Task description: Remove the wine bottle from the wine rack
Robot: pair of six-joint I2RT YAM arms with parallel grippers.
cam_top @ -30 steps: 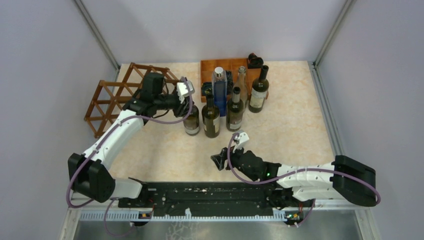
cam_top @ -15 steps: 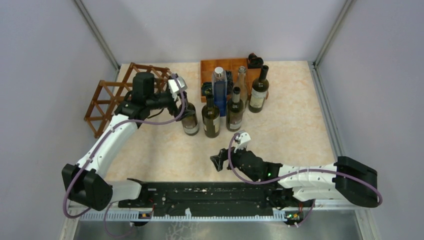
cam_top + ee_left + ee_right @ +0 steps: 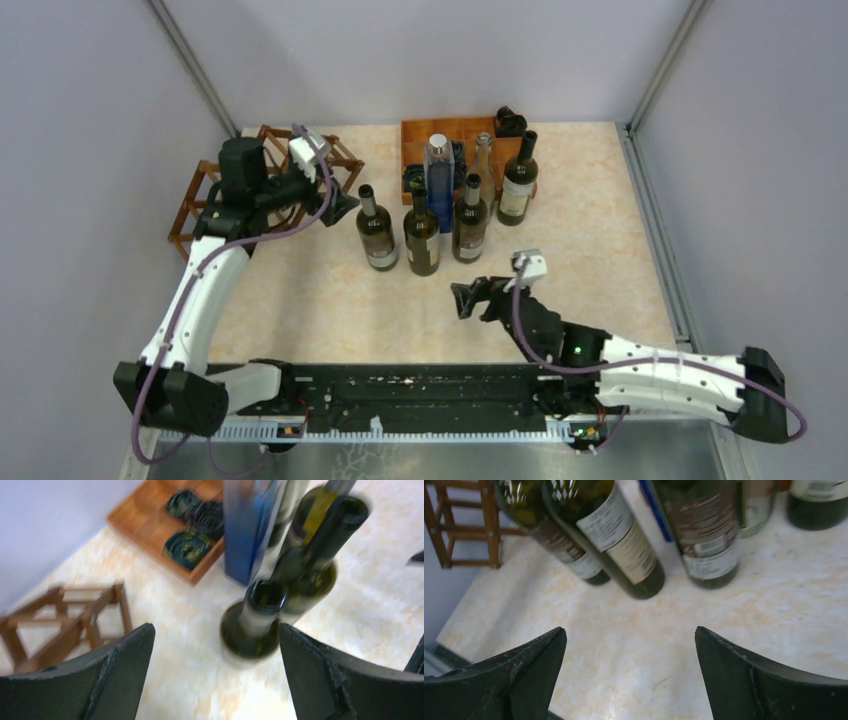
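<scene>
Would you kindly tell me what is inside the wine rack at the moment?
No bottle shows in the open cells of the wine rack. The left arm covers its middle from above, so those cells cannot be checked.

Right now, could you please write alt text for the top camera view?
Six bottles stand upright mid-table. The left fingers, open, hover between the wine rack and the nearest bottle; the right fingers, open, face the group from the front.

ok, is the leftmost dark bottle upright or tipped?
Upright: the leftmost bottle stands neck up on the table, apart from the wine rack.
</scene>
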